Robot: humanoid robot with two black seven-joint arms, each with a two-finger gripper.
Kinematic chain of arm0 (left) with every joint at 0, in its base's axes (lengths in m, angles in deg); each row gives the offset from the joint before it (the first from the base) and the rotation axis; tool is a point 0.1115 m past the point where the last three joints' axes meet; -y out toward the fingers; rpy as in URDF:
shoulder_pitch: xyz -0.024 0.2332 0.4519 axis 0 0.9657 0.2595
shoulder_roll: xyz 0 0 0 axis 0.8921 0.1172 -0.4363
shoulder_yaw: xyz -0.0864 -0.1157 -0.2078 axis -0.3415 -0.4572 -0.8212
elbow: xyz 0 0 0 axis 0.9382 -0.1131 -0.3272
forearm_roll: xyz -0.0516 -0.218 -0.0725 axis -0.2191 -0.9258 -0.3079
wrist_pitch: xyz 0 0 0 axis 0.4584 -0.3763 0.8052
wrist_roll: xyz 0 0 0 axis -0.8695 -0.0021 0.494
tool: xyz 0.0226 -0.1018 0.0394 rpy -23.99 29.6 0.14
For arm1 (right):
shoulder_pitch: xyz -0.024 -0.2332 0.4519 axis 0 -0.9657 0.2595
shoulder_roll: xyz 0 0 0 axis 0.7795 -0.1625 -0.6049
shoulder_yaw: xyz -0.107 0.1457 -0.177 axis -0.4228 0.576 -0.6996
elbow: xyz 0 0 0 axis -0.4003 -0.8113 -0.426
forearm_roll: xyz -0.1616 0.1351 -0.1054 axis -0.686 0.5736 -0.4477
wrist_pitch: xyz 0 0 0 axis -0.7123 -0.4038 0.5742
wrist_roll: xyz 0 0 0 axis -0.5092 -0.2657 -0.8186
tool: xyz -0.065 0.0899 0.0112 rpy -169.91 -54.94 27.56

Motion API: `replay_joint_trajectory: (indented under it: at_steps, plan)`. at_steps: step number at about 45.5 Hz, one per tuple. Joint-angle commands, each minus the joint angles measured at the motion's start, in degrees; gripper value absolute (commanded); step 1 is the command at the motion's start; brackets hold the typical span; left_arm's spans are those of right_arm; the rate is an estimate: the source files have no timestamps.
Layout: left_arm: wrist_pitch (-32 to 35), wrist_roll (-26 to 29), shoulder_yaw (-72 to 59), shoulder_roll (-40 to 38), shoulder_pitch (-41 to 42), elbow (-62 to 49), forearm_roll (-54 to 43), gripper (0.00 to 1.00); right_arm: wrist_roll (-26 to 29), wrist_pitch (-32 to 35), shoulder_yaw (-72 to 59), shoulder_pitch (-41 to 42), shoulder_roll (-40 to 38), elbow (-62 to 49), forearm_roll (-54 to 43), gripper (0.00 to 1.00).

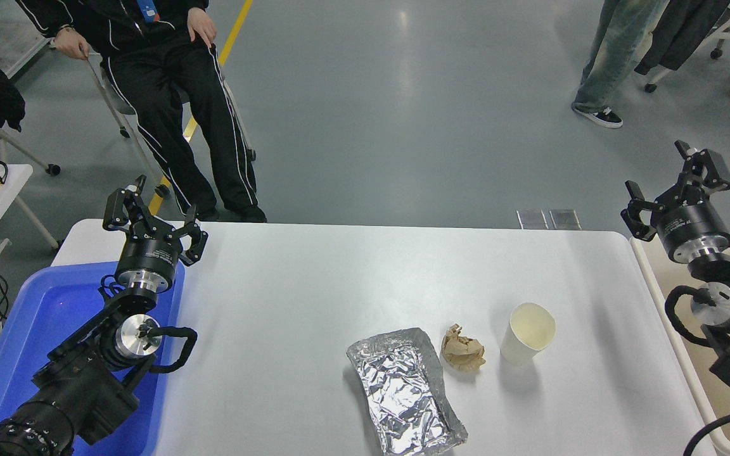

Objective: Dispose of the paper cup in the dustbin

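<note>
**Jaws wide and empty, cup unclaimed**

The jaws of the black right gripper [672,180] stood spread wide, holding nothing and touching nothing, raised above the far corner of the large beige rectangular plastic dustbin [663,288] at the counter's three o'clock edge. The black left gripper [153,215] was parked at nine o'clock over the bright blue plastic tray [16,342], its jaws likewise apart and empty.

The small white tapered paper cup [528,333] stood upright on the white counter [339,278] toward five o'clock, well apart from the right gripper and near the bin's side. Just beside it at nine o'clock sat the crumpled brown paper ball [462,348], and beyond that the crinkled silver foil sheet [406,391].

The risks looked plain enough. A thin, light cup would likely tip or skid if one jaw met it first, and a hard squeeze could crush its rim. An approach sweeping too far inward might take the paper ball along. Releasing short of the bin's rim would drop the cup back on the counter.
</note>
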Motion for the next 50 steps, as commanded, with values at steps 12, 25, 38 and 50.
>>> replay_joint_trajectory:
  at_steps: [12, 25, 38, 50]
  plan:
    - [0.0, 0.0, 0.0, 0.01, 0.0, 0.0, 0.0, 1.0, 0.4, -1.81, -24.71, 12.99, -2.4, -3.8, -0.99, 0.99]
    - [0.0, 0.0, 0.0, 0.01, 0.0, 0.0, 0.0, 1.0, 0.49, 6.68, -67.27, 26.62, -1.79, -3.46, -16.35, 0.99]
    - [0.0, 0.0, 0.0, 0.01, 0.0, 0.0, 0.0, 1.0, 0.31, 12.07, -72.12, 33.75, -1.87, -3.37, -34.04, 0.99]
    - [0.0, 0.0, 0.0, 0.01, 0.0, 0.0, 0.0, 1.0, 0.4, 11.9, -72.03, 39.11, 2.7, -3.98, -35.8, 0.99]
